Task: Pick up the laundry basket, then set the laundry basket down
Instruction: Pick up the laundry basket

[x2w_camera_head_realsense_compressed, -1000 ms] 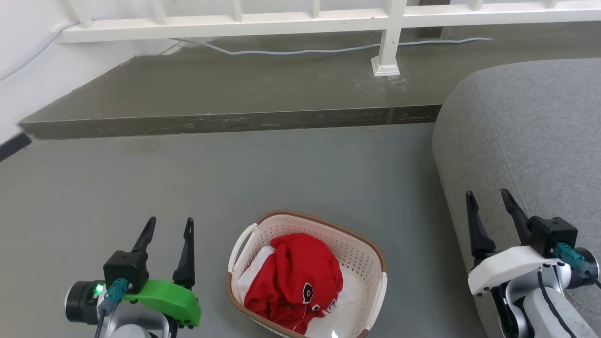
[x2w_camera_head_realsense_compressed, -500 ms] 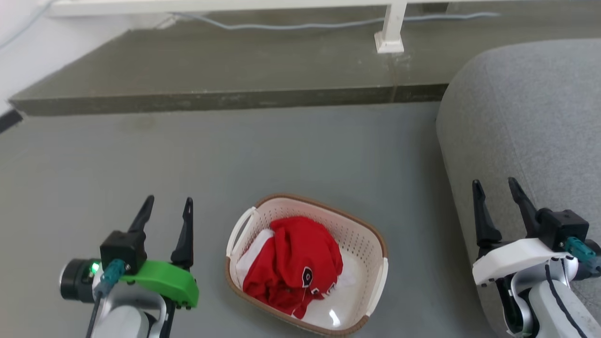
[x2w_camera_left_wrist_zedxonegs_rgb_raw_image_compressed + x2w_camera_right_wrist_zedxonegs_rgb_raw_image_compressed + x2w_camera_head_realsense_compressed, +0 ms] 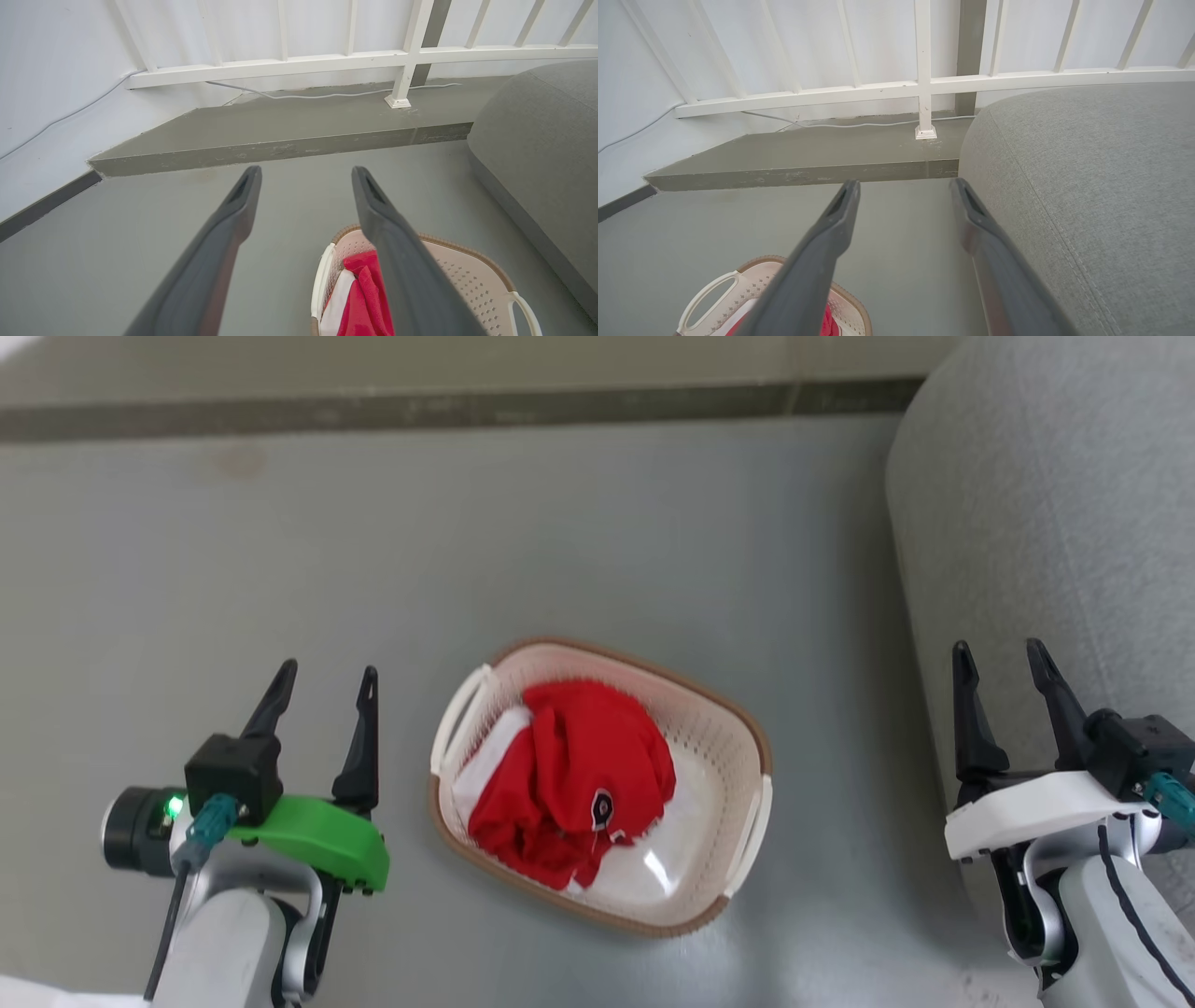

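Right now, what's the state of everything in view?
basket, upright on the floor, not gripped.
red garment, crumpled inside the basket.
left tool, open, empty, apart from the basket.
right tool, open, empty, apart from the basket.

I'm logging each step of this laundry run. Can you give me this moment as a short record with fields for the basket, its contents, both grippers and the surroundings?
basket: cream perforated plastic laundry basket with brown rim and white side handles, standing on the grey floor between the grippers
contents: crumpled red garment over white cloth
left gripper: open, empty, beside the basket, apart from it
right gripper: open, empty, by the grey fabric sofa
task state: basket not yet gripped
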